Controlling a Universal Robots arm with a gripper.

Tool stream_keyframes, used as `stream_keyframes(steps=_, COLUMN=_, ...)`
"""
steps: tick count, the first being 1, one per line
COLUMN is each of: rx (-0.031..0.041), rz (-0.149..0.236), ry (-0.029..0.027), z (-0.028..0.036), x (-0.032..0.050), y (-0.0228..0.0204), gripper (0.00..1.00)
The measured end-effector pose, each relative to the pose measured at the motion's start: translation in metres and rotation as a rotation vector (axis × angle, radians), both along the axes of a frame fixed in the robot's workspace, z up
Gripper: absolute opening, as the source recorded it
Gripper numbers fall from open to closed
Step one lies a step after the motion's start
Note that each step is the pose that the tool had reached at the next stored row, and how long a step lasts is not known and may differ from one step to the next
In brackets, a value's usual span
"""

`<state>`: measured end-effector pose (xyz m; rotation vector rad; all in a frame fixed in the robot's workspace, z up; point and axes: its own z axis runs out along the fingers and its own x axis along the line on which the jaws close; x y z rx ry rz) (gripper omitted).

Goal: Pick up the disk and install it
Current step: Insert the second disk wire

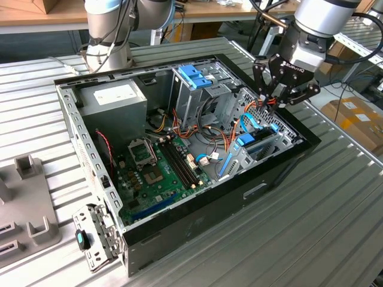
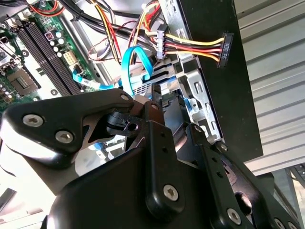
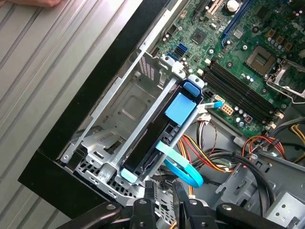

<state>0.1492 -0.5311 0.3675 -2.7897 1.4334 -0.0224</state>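
An open computer case (image 1: 197, 239) lies on its side on the ribbed metal bench (image 1: 323, 227), its green motherboard (image 1: 158, 173) facing up. The gripper (image 1: 275, 98) hangs just above the case's corner on the exterior view's right, over the drive cage; its black fingers (image 1: 263, 78) come down close together toward the tips, with nothing pinched between them. In the first wrist view the fingertips (image 3: 152, 191) stand nearly touching, just above the end of the drive bay.

The disk (image 3: 159, 136) already sits in that metal drive bay (image 3: 119, 119), seated on edge in the inner slot, with an empty slot between it and the case wall, its dark body framed by light blue rails with a blue tab at each end. In the exterior view it shows as the blue-edged block (image 1: 260, 140) just below the gripper. A light blue ribbon cable (image 3: 183, 169) loops near the disk's end, close under the fingers, and in the second wrist view the same cable (image 2: 138, 59) curls beside a bundle of yellow, red and black power wires (image 2: 190, 45).

A grey power supply box (image 1: 114, 98) sits at the far corner of the case, well apart from the gripper.
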Motion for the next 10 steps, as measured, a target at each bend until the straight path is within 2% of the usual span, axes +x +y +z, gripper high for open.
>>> stream_keyframes(steps=10, rx=0.0000, rz=0.021, ry=0.0000, z=0.0000, x=0.0076, y=0.0054, gripper=0.30)
